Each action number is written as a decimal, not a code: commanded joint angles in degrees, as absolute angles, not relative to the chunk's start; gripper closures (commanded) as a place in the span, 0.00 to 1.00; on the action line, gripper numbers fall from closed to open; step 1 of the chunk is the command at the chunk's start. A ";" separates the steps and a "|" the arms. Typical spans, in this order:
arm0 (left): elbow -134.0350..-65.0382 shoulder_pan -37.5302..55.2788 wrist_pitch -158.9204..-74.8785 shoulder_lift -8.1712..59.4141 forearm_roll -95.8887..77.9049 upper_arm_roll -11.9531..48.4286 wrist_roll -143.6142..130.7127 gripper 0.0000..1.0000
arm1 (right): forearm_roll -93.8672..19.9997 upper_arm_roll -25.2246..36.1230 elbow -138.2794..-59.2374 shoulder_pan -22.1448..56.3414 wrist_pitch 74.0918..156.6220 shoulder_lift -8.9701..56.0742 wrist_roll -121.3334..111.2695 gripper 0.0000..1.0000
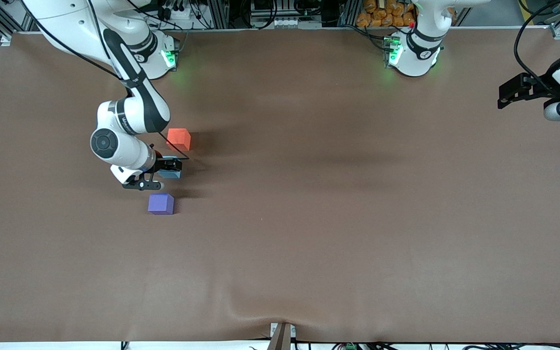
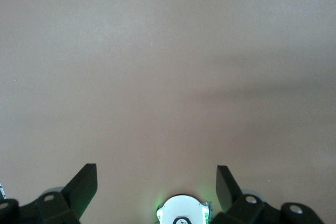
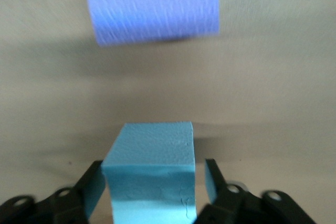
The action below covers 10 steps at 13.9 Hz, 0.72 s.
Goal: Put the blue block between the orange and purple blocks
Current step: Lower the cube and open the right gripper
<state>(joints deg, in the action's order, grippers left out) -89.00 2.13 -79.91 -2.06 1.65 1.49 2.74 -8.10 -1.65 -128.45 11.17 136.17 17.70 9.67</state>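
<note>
Blue block (image 3: 149, 174) sits between right gripper's (image 3: 152, 182) parted jaws; left gripper (image 2: 156, 187) waits, jaws apart.

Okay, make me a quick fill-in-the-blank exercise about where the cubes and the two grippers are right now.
1. The right gripper has its fingers on either side of the small matte sky-blue cube, which sits between the orange-red cube and the ____ cube.
2. Of the three cubes, the one nearest the front camera is ____.
3. The left gripper, waiting over bare brown table, holds ____.

Missing words: violet-purple; the violet-purple cube; nothing
</note>
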 commanded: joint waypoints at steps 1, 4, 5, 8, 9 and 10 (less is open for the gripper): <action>-87.45 1.85 -79.19 -1.32 0.79 1.49 3.08 0.00 | -9.05 -2.02 -116.52 9.93 120.22 14.94 8.09 0.00; -87.36 2.02 -79.19 -0.79 0.70 1.58 2.81 0.00 | -9.93 -2.02 -101.90 9.58 107.17 15.03 8.35 0.00; -87.36 2.11 -79.19 -0.79 0.70 1.58 2.73 0.00 | -9.84 -2.11 -98.04 9.15 104.09 14.94 8.78 0.00; -87.36 1.93 -79.19 -0.79 1.05 2.90 2.46 0.00 | -6.87 -4.38 -81.70 2.58 92.34 15.47 8.88 0.00; -87.36 2.02 -79.19 -0.79 1.14 2.90 2.37 0.00 | -6.51 -5.70 -78.08 -0.06 88.20 15.64 8.88 0.00; -87.36 1.93 -79.19 -0.79 1.06 2.90 2.46 0.00 | -6.59 -6.15 -76.22 -1.39 86.59 15.56 8.88 0.00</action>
<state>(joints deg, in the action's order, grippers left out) -88.79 2.16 -79.91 -1.30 1.65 2.64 2.62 -7.48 -3.20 -82.98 3.24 91.47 13.64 9.29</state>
